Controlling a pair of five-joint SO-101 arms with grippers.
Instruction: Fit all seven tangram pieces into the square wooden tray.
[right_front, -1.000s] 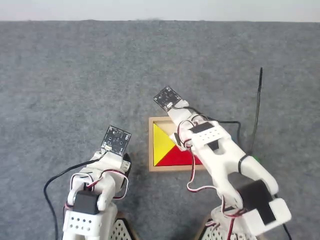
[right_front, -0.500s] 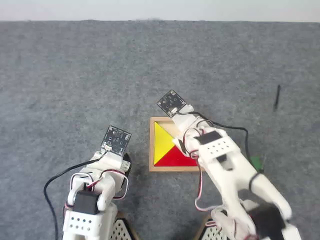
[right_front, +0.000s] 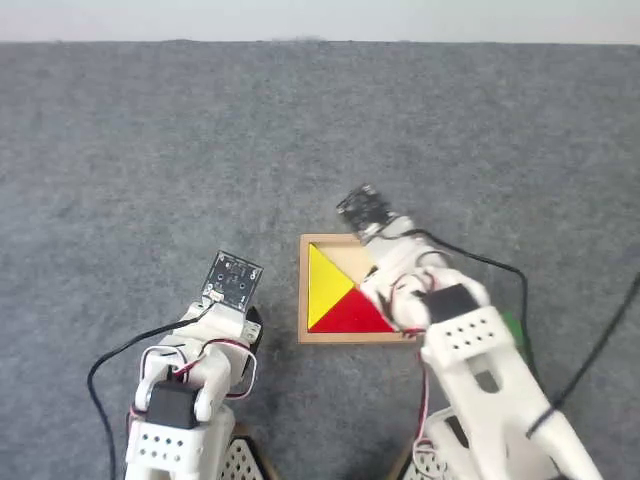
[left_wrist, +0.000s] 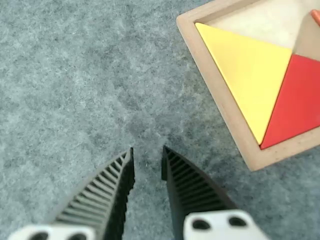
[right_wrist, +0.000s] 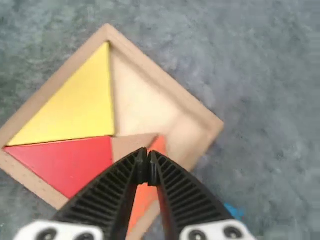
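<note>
From above, the wooden tray (right_front: 303, 290) lies on the grey table (right_front: 150, 140), just in front of the two arms. A yellow triangle (right_front: 325, 288) and a red triangle (right_front: 352, 316) lie flat inside it, edge to edge. The right arm (right_front: 462, 335) hangs over the tray's right part. The left arm (right_front: 190, 385) is beside the tray. A green piece (right_front: 513, 325) peeks out by the right arm.

The left wrist camera shows the left pincer (left_wrist: 147, 165) released, its jaws a little apart with nothing between them, above bare table near the tray's corner (left_wrist: 252, 160).

The right wrist camera shows the right pincer (right_wrist: 144, 165) clenched tip to tip, empty, over an orange piece (right_wrist: 159, 144) in the tray, next to the red triangle (right_wrist: 65, 162).
</note>
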